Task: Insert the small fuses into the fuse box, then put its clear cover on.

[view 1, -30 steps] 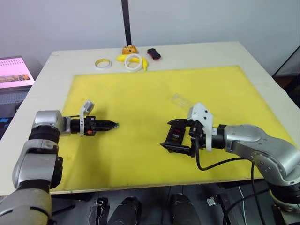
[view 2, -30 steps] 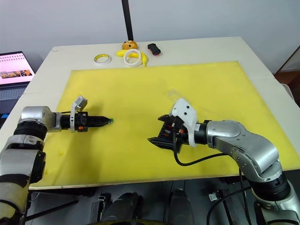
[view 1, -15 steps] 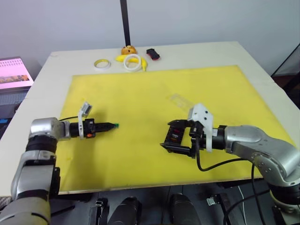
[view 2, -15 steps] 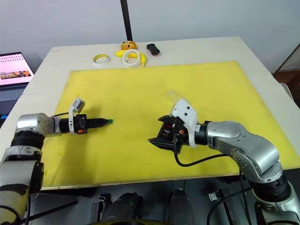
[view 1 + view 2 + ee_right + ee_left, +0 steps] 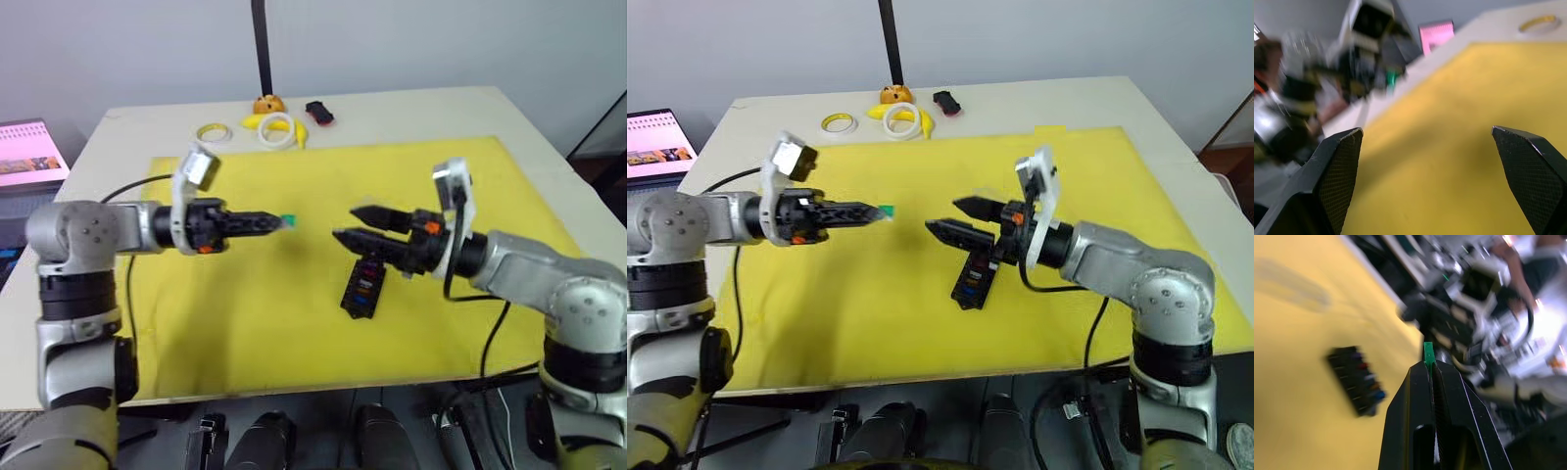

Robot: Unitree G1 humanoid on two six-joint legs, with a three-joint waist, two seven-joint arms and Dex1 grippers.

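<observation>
A yellow mat (image 5: 882,304) covers the table. Above it, the right gripper (image 5: 955,219) hangs with its jaws spread wide and empty, over the black fuse box (image 5: 973,278), which lies on the mat with coloured fuses in its slots. The left gripper (image 5: 874,211) pinches a green fuse (image 5: 887,211) at its tips, raised off the mat.

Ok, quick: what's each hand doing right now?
Left hand: closed, holding a green fuse.
Right hand: open, holding nothing.
</observation>
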